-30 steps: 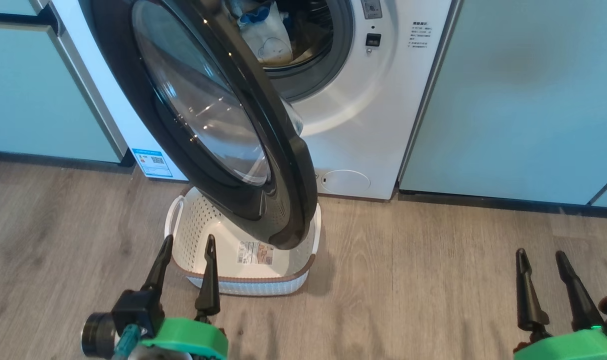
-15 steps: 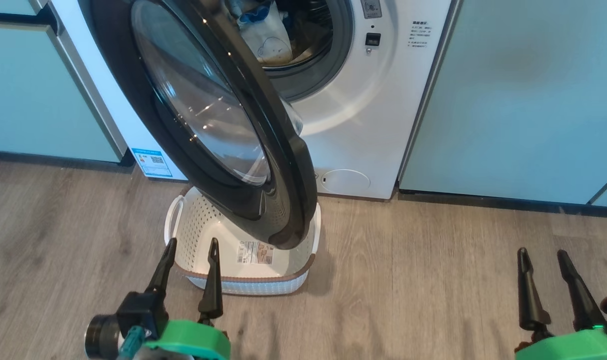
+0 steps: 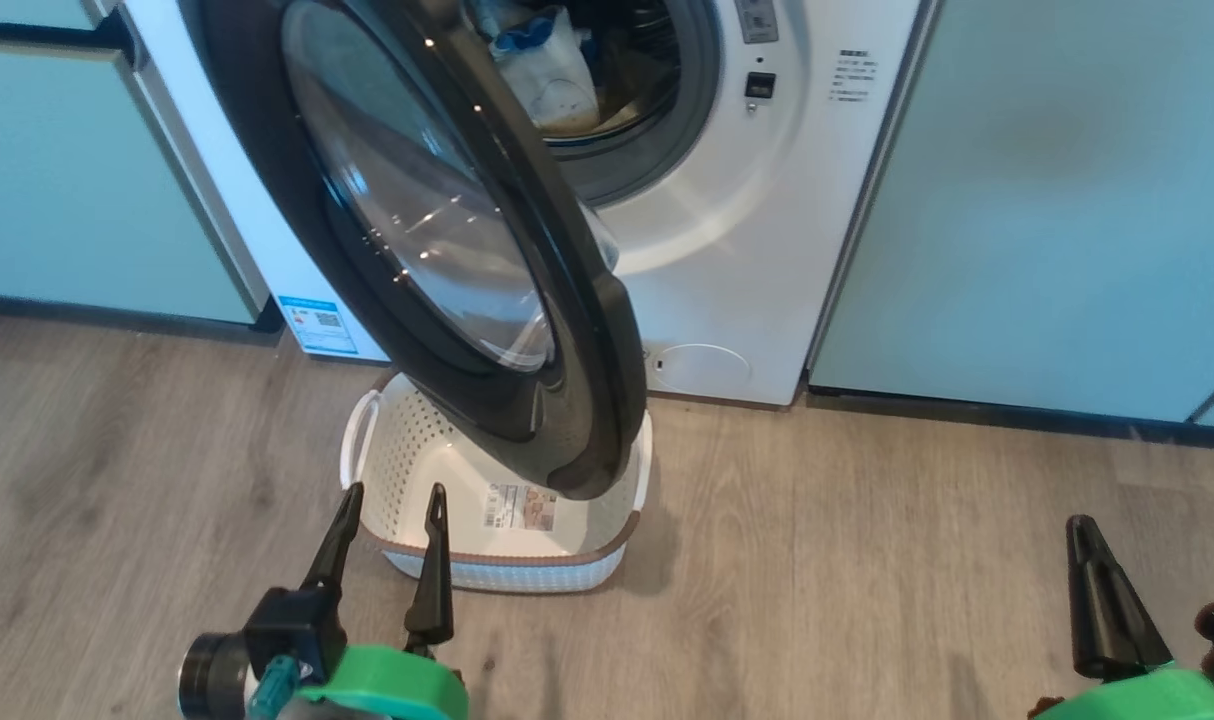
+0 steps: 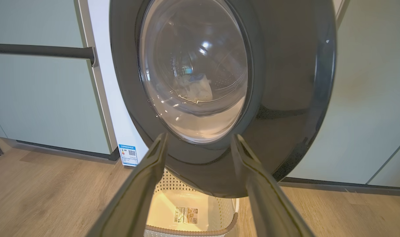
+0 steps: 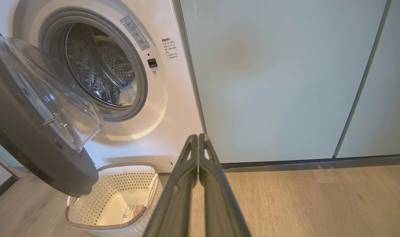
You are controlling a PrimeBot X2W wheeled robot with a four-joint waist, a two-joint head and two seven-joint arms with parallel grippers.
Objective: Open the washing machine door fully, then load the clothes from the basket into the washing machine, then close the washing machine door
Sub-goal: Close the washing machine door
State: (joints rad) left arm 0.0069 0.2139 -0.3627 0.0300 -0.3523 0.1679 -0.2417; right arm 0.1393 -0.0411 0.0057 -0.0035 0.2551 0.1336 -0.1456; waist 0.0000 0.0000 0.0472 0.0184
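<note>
The white washing machine [image 3: 747, 250] stands with its door [image 3: 587, 400] swung partway out, so the black ring hangs over the basket [image 3: 507, 565]. The basket's floor is bare except for a label. Pale clothes with a blue piece [image 3: 547, 55] lie in the steel drum. They show again in the right wrist view [image 5: 126, 90] and through the door glass [image 4: 195, 90]. My left gripper [image 3: 392, 500] is open and holds nothing, just in front of the basket's near rim and below the door [image 4: 285, 98]. My right gripper [image 3: 1080, 525] is shut on nothing, over the floor far to the right, its fingers [image 5: 186, 171] pressed together.
Pale green cabinets [image 3: 1047, 200] flank the machine on both sides, with a dark handle bar [image 4: 42, 51] on the left one. A blue label [image 3: 317, 325] and a round cap [image 3: 702, 368] sit low on the machine's front. Wooden floor [image 3: 847, 560] stretches between my grippers.
My right gripper's fingers have gone from apart to pressed together and sit lower in the head view. The head camera shifted slightly. Door, basket and left gripper are unchanged.
</note>
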